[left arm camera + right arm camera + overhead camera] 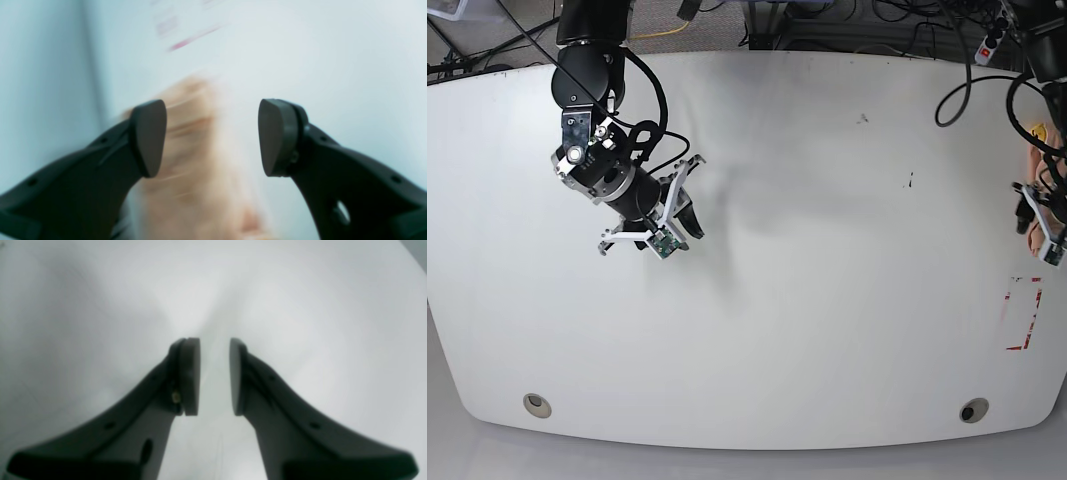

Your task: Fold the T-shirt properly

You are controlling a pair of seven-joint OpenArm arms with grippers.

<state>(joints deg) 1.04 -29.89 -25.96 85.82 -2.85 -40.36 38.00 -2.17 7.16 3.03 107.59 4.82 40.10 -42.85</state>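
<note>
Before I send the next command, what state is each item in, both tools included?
Peach soft cotton T-shirt: bunched at the table's edge, not laid out flat.
Black two-fingered left tool: open, nothing between its fingertips.
Black two-fingered right tool: partly open, empty.
White smooth table: marked with a broken red outline.

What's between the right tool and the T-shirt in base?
Base view: bare white tabletop with small dark marks, the T-shirt at the edge.

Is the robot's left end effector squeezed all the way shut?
No, the left end effector has a wide gap between its two dark fingertips.
</note>
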